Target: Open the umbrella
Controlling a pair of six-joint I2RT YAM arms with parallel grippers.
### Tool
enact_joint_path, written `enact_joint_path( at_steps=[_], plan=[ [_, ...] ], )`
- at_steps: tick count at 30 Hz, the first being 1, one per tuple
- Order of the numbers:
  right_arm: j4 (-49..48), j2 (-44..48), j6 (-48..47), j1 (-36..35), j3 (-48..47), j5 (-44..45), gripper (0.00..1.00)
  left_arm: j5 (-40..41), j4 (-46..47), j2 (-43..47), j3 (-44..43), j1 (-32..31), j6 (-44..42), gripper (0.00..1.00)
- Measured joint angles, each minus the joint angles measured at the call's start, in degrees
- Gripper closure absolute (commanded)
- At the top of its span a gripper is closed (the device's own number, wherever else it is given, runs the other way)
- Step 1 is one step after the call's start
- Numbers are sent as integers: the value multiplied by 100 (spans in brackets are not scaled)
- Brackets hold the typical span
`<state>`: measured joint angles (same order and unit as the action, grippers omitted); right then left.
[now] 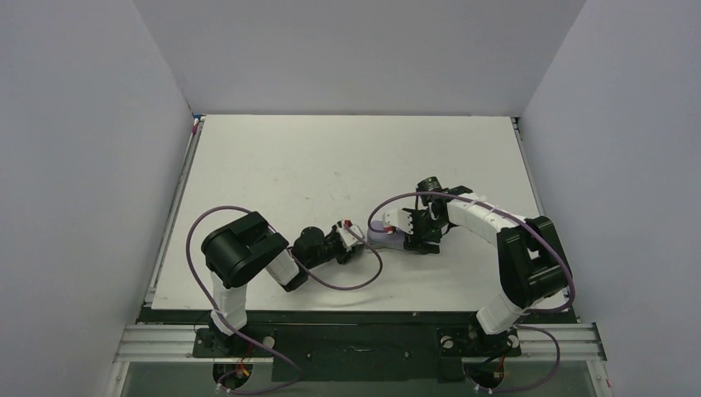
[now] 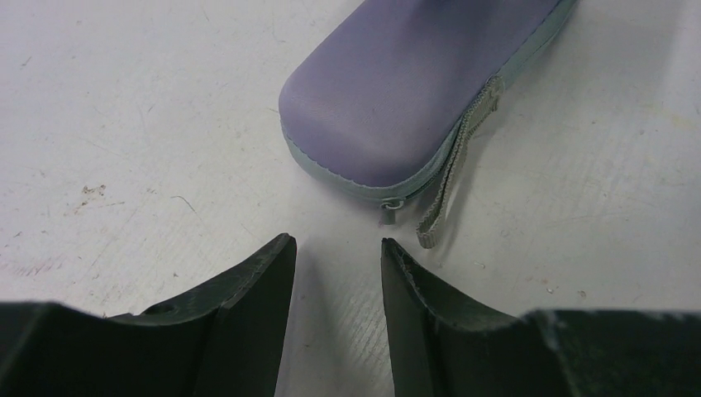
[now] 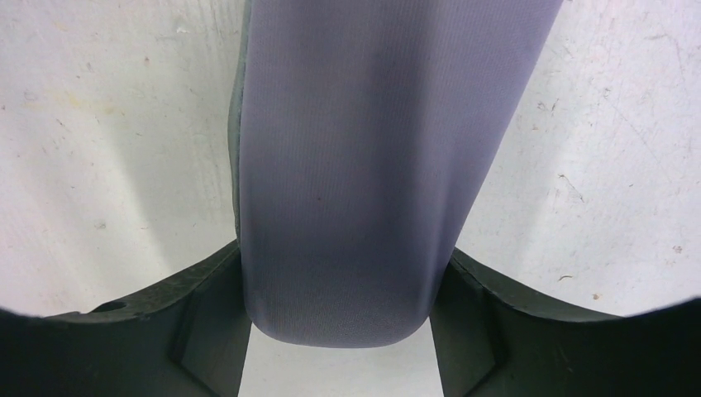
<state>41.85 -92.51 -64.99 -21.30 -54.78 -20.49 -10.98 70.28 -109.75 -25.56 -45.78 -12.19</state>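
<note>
The umbrella itself is out of view. A closed lavender oval hard case [image 1: 383, 235] lies flat on the white table. In the left wrist view the case [image 2: 405, 83] shows its zip seam, a small zipper pull [image 2: 390, 204] and a grey loop strap [image 2: 450, 178] at its near end. My left gripper [image 2: 335, 241] is open and empty, low over the table just short of the zipper pull. My right gripper [image 3: 345, 251] is shut on the other end of the case [image 3: 364, 165], one finger against each long side.
The white table [image 1: 331, 165] is walled by grey panels on the left, back and right. Purple cables loop from both arms; the left arm's cable [image 1: 372, 265] hangs over the table just in front of the case.
</note>
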Motion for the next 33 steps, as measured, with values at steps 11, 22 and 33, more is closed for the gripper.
enact_joint_path(
  at_steps=[11, 22, 33],
  plan=[
    [-13, 26, -197, 0, 33, 0, 55, -149, 269, -299, -188, -236, -57, 54],
    [-2, 22, -160, 70, 28, -59, 59, -22, 321, -337, -262, -330, 107, 66],
    [15, 22, -146, 136, 28, -61, 65, 146, 214, -374, -332, -330, 385, 100]
  ],
)
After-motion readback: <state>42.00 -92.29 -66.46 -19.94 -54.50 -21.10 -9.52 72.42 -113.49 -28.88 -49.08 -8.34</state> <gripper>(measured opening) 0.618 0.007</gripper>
